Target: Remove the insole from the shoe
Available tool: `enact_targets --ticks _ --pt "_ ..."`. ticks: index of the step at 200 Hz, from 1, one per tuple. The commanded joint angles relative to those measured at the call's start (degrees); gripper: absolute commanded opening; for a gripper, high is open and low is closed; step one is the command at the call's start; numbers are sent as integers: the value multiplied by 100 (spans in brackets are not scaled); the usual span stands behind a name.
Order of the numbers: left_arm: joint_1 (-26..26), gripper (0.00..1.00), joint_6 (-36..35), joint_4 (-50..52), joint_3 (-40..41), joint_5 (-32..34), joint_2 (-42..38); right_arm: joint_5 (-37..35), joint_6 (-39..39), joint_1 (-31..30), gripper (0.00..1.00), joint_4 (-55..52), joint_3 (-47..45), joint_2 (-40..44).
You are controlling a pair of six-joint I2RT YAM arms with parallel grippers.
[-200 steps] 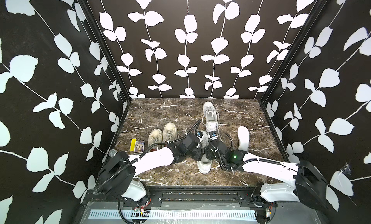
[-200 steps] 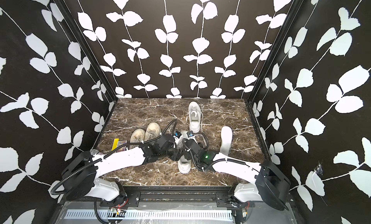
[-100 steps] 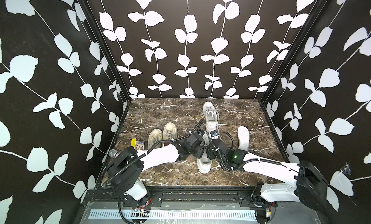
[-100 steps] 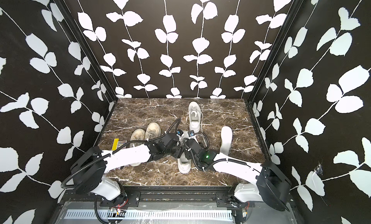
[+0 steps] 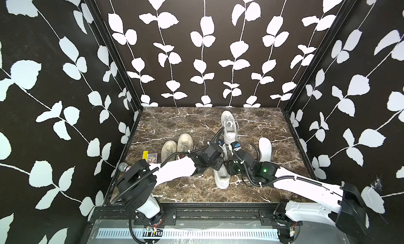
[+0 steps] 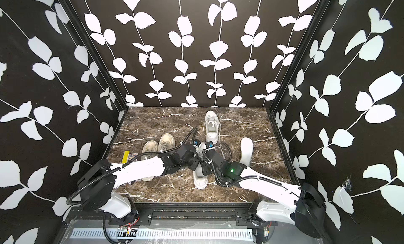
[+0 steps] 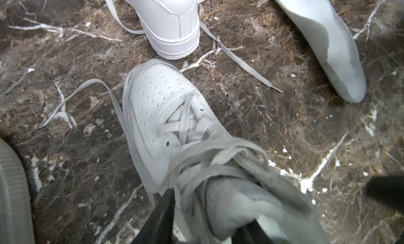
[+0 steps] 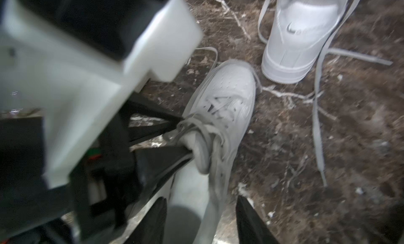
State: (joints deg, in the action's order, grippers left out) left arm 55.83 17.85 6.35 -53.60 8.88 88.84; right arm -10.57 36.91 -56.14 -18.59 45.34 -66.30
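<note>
In both top views the white leather shoe (image 5: pixel 222 180) lies mid-counter (image 5: pixel 175 122), with both arms crowded over its mouth. Its insole sits hidden inside, I judge. A spare insole (image 5: pixel 265 148), smooth moulded foam, lies well apart.

Left wrist: the left fingers (image 7: pixel 166 212) flank the soft grey padded tongue (image 7: pixel 236 201) among flat woven laces (image 7: pixel 196 127). Whether they pinch it I cannot tell. Snagging a lace would drag the whole shoe.

Right wrist, blurred: the right fingers (image 8: pixel 251 221) stand released astride the collar wall. Closing on that stiff wall rather than the flexible insole would lift the shoe, and the arms could collide.
</note>
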Motion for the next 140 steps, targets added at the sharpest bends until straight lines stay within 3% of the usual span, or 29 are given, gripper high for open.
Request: enact_targets --ticks 1,87,140 --pt "-29 38 -27 -216 -145 243 -32 327 255 -63 47 -113 -4 24" --pt "-47 31 0 -169 -111 193 -147 765 326 -156 35 335 282 -715" --pt "-55 25 0 -187 -71 153 -165 195 466 -163 30 238 274 -939"
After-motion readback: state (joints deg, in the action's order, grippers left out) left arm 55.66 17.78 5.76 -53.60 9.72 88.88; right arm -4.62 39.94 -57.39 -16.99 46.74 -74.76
